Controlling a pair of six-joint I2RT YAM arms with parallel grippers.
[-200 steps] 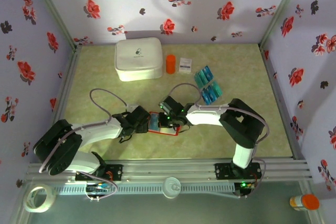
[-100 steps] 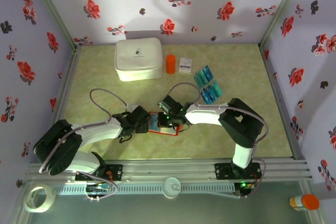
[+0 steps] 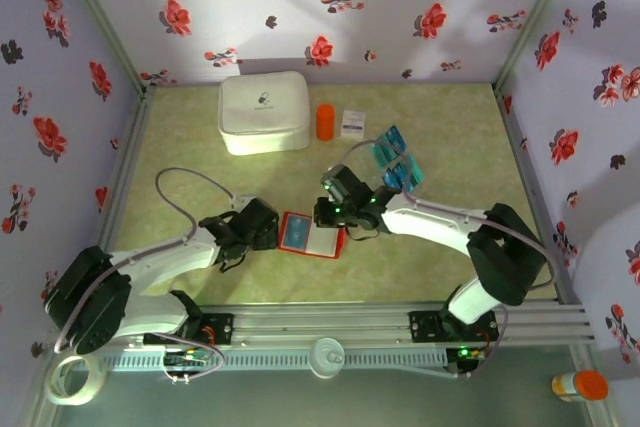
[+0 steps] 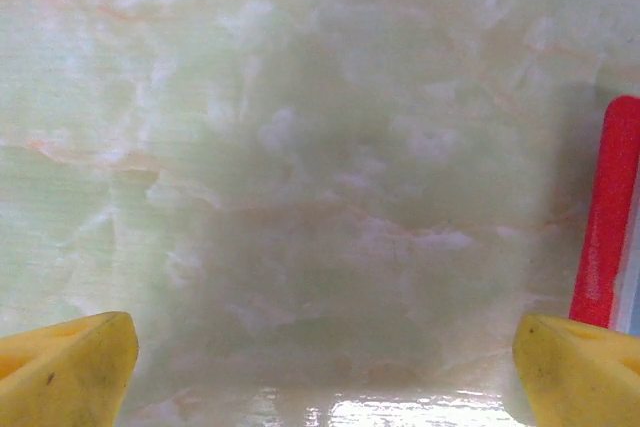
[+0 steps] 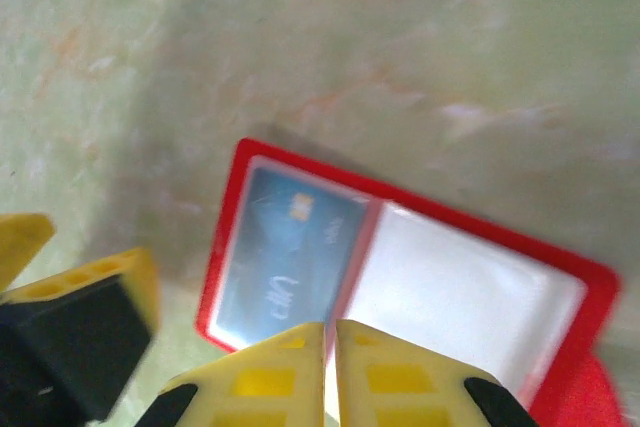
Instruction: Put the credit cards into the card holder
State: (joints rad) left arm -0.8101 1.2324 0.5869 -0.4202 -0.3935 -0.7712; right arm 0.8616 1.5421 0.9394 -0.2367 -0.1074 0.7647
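The red card holder [image 3: 312,236] lies open and flat on the table between my two grippers. A blue credit card [image 5: 285,255] sits in its left clear pocket, and the right pocket [image 5: 462,299] looks pale and empty. My right gripper [image 5: 329,362] hovers over the holder's near edge, its yellow fingers all but touching with nothing between them; in the top view it [image 3: 333,218] is at the holder's right end. My left gripper [image 3: 270,231] is just left of the holder, open wide over bare table [image 4: 325,372], with the holder's red edge [image 4: 608,217] beside its right finger. More teal credit cards [image 3: 404,173] lie behind my right arm.
At the back stand a white zip case [image 3: 264,113], an orange cylinder [image 3: 325,121] and a small white packet [image 3: 352,123]. Flowered walls close in the table on three sides. A tape roll [image 3: 75,379] and an orange-capped bottle [image 3: 580,384] lie off the table.
My right gripper has lifted off the holder and drawn back to the right. My left gripper has risen a little beside the holder. The holder now lies uncovered with the blue card inside.
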